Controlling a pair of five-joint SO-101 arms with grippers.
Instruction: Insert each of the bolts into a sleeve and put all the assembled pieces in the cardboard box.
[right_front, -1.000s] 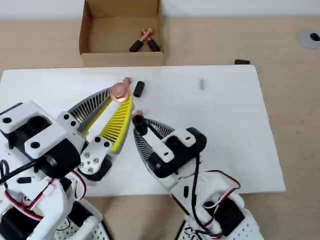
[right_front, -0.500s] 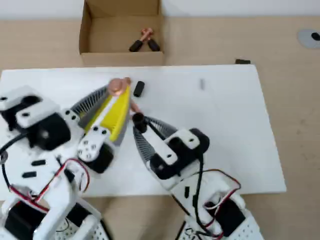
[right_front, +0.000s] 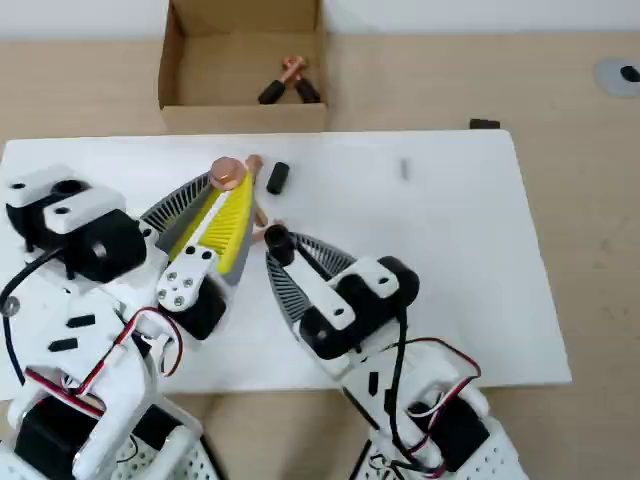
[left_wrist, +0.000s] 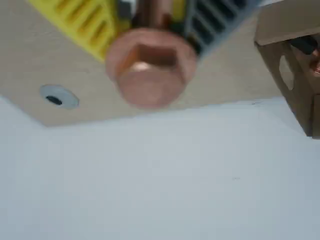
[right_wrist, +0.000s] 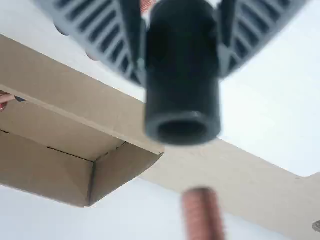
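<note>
Copper bolt (right_front: 227, 173) pinched by left hand (right_front: 230, 186), black sleeve (right_wrist: 183, 75) by right hand (right_front: 277, 246) — one loose sleeve (right_front: 278, 177) alongside.

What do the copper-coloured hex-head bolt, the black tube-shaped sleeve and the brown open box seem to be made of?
The copper-coloured bolt is probably metal with a copper-toned finish; its hex head has a soft sheen. The black sleeve is likely plastic or rubber: matte, with no glints. The brown box looks like cardboard: dull brown, with creased folds.
</note>
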